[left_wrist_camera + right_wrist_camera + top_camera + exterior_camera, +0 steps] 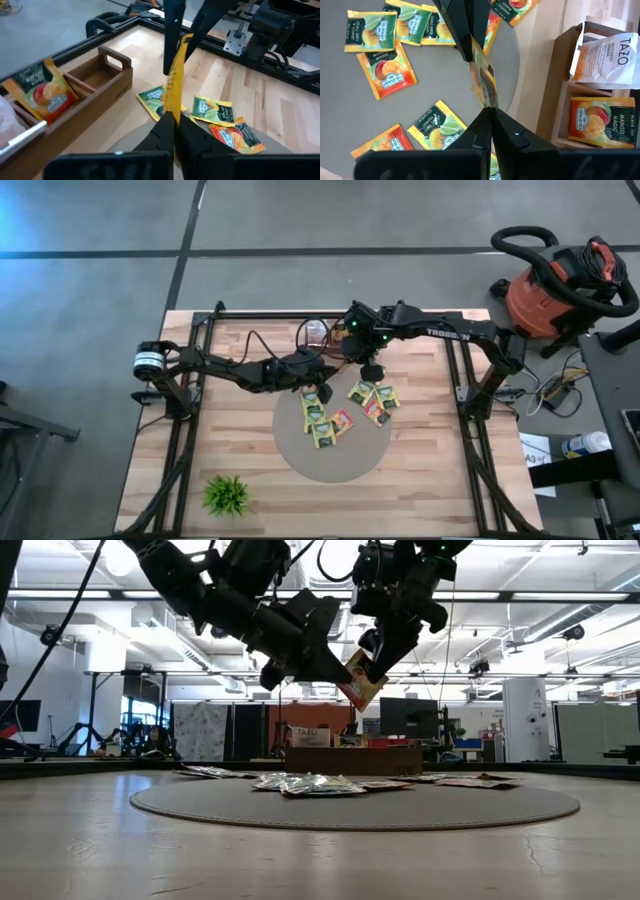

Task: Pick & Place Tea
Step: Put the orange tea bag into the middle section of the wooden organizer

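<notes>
One orange-and-yellow tea sachet (pixel 360 680) hangs in the air between both grippers, above the round grey mat (pixel 330 465). It shows edge-on in both wrist views (pixel 173 85) (pixel 484 80). My left gripper (pixel 335 670) reaches in from the table's left and is shut on it. My right gripper (pixel 378 655) comes from the right and above and is shut on it too. Several more sachets (pixel 322 420) (pixel 372 402) lie flat on the mat, mostly yellow-green, some orange. My left gripper pinches the sachet between its two fingers at one edge (pixel 173 114), slanting in from the table's left. The sachet is lifted clear of the mat and stands on edge, tilted. My right gripper pinches the opposite edge (pixel 488 104) between its two fingers, coming from above and the right. The sachet spans the gap between the two grippers, clear of everything below.
A wooden compartment box (pixel 107 80) stands at the far side of the mat; it holds an orange mango sachet (pixel 597 120) and a white Tazo packet (pixel 607 55). A small green plant (pixel 228 493) sits near the table's near-left corner. A shop vacuum (pixel 555 280) stands off the table.
</notes>
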Controlling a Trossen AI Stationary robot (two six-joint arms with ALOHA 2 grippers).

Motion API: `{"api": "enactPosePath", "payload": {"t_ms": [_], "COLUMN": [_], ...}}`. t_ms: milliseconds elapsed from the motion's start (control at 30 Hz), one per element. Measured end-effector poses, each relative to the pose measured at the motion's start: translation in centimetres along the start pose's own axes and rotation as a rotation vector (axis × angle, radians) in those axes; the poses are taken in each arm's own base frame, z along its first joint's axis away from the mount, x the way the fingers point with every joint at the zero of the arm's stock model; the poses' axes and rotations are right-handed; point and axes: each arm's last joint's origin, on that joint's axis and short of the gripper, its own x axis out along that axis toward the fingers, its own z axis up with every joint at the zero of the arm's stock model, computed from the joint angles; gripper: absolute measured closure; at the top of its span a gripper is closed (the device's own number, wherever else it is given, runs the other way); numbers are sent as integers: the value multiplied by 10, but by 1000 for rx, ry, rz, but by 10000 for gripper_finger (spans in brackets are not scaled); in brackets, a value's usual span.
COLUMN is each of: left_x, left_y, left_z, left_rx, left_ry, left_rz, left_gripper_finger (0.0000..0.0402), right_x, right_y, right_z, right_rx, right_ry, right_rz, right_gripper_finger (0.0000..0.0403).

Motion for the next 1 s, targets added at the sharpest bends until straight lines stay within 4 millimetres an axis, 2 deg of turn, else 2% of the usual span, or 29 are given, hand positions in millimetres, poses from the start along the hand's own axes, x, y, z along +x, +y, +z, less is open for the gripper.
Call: {"api": "enactPosePath", "payload": {"t_ms": [233, 367, 500, 733, 833, 1000], "left_x": [-2, -4, -5, -11, -16, -25], "left_y": [6, 10, 9, 0, -3, -2], "left_z": [-15, -24, -29, -30, -30, -32], "left_rx": [-64, -80, -118, -134, -123, -97], "left_ry": [36, 73, 87, 75, 93, 150], "left_rz": [53, 81, 88, 121, 126, 177], "left_gripper_finger": [315, 287, 283, 282, 282, 282], "right_x": [-4, -7, -4, 25, 30, 28], "right_y": [-6, -12, -26, -66, -81, -99], "right_z": [-1, -4, -12, -27, -23, -1], "right_rx": [76, 124, 156, 359, 400, 406], "right_ry": [9, 19, 85, 262, 292, 267], "right_rz": [-36, -64, -130, -77, -70, -86], "right_gripper_finger": [394, 394, 394, 394, 394, 394]}}
